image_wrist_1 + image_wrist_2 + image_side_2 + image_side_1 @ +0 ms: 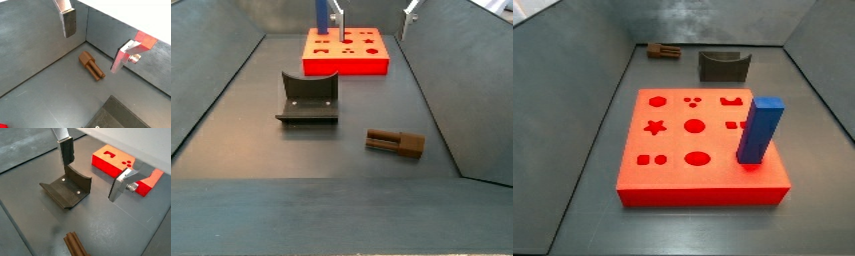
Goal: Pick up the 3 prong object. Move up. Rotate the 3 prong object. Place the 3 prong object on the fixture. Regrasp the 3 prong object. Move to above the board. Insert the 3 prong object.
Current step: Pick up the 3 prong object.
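Tool (93, 42) raised above floor, fingers (69, 22) spread apart, nothing held

The gripper (93, 44) hangs with its jaws spread and nothing between the fingers (69, 22), above bare grey floor. In a wrist view the 3 prong object (92, 66) lies flat below it, open floor on its long sides, though the enclosure wall (110, 35) rises near one end. In a side view the fixture (307, 98) stands well apart from the 3 prong object, with a clear lane between them. The board (700, 146) fills the far middle, and the tall blue block (759, 130) stands upright near its edge, blocking low passes there. Room between board and side walls looks narrow, perhaps too tight.
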Robot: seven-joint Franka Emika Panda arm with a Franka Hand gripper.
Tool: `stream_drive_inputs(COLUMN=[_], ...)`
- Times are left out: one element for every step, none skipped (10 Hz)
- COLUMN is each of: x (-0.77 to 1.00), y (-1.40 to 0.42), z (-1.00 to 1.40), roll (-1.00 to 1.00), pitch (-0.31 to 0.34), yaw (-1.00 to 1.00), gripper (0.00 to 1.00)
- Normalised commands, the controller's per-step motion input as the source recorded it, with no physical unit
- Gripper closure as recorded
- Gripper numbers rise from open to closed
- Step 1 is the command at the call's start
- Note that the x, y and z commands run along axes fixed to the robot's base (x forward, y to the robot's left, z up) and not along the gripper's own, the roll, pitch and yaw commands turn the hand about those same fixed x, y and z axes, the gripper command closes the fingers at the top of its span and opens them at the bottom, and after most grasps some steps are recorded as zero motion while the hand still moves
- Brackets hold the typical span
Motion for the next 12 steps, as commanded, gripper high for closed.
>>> stream_drive_inputs(x=[-0.57, 0.0, -0.2, -0.13, -0.09, -0.09, -0.1, -0.14, -0.15, -0.15, -0.15, -0.16], y=[0.01, 0.47, 0.29, 0.19, 0.21, 0.21, 0.2, 0.2, 0.19, 0.18, 0.18, 0.17], z=[-0.08, -0.46, -0.68, -0.77, -0.87, -0.89, -0.89, -0.89, -0.89, -0.88, -0.88, -0.88], roll=[0.07, -0.03, 0.0, 0.0, 0.0, 0.0, 0.0, 0.03, 0.03, 0.04, 0.04, 0.04], pitch=[-0.1, 0.0, -0.123, -0.13, -0.147, -0.151, -0.154, -0.167, -0.17, -0.174, -0.179, -0.179], yaw=[-0.05, 0.66, 0.86, 0.95, 0.95, 0.95, 0.95, 0.93, 0.92, 0.94, 0.94, 0.94], gripper=[0.0, 0.0, 0.0, 0.0, 0.0, 0.0, 0.0, 0.0, 0.0, 0.0, 0.0, 0.0])
